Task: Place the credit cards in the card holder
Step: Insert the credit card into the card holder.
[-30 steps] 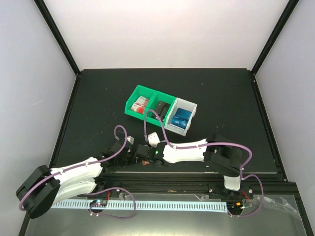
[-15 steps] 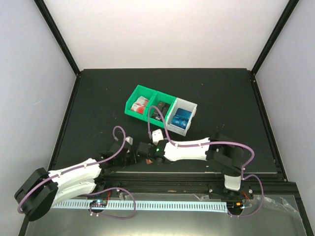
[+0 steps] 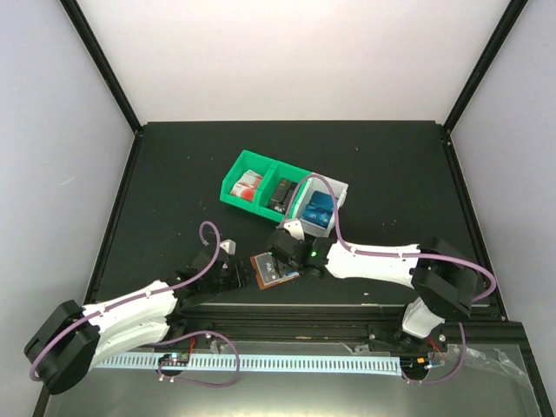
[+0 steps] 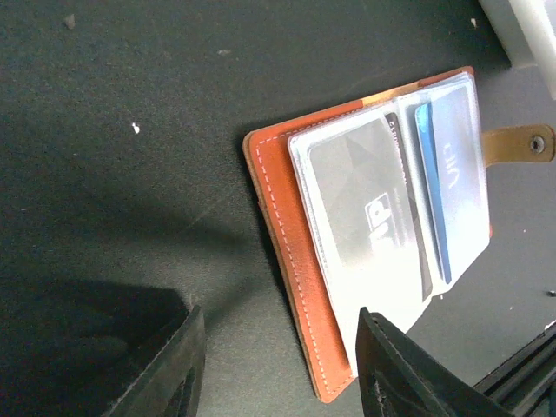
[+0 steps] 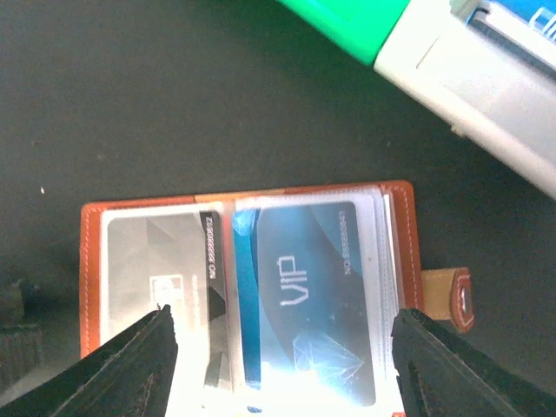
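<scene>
The card holder [image 3: 272, 267] lies open on the black table, reddish-brown with clear pockets. In the right wrist view one pocket holds a grey card [image 5: 161, 256] and the other a blue VIP card [image 5: 317, 291]; the snap tab [image 5: 452, 298] sticks out to the right. My right gripper [image 3: 287, 250] hovers over the holder, open and empty, its fingers [image 5: 143, 365] spread narrower than the holder. My left gripper [image 3: 241, 276] is open and empty just left of the holder [image 4: 291, 261]. More cards lie in the bins.
A green bin [image 3: 233, 178] at mid-table holds red-and-white cards [image 3: 249, 184] and black cards [image 3: 282, 191]. A white bin [image 3: 340, 193] joined to it holds blue cards [image 3: 320, 208]. The table's front rail runs just below the holder.
My right gripper has pulled back to the right and up off the card holder, which now lies uncovered and open. The right arm's elbow swung right. The left arm barely moved.
</scene>
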Robot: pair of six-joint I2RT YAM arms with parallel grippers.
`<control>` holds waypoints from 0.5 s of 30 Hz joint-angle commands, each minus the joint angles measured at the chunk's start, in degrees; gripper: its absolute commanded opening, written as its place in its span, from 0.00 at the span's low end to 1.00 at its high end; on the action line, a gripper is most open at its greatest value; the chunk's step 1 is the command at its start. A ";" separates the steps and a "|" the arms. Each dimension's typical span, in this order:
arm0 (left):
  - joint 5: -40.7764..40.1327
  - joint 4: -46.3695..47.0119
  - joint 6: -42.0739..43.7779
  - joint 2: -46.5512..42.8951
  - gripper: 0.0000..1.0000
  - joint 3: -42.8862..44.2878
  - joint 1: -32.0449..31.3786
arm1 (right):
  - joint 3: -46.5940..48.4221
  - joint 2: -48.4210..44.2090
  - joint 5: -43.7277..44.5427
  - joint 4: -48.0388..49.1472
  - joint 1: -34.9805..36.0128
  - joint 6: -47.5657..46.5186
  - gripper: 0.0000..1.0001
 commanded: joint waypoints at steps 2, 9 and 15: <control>3.70 0.93 -0.70 1.45 0.51 -0.62 0.76 | -3.91 -1.44 -5.83 4.89 -1.55 -0.25 0.68; 6.85 7.65 -5.40 5.36 0.56 -2.66 1.03 | -8.43 0.86 -7.44 7.06 -3.68 0.90 0.65; 5.21 9.40 -8.65 5.75 0.59 -3.82 1.05 | -8.97 2.26 -8.17 8.03 -5.05 0.25 0.66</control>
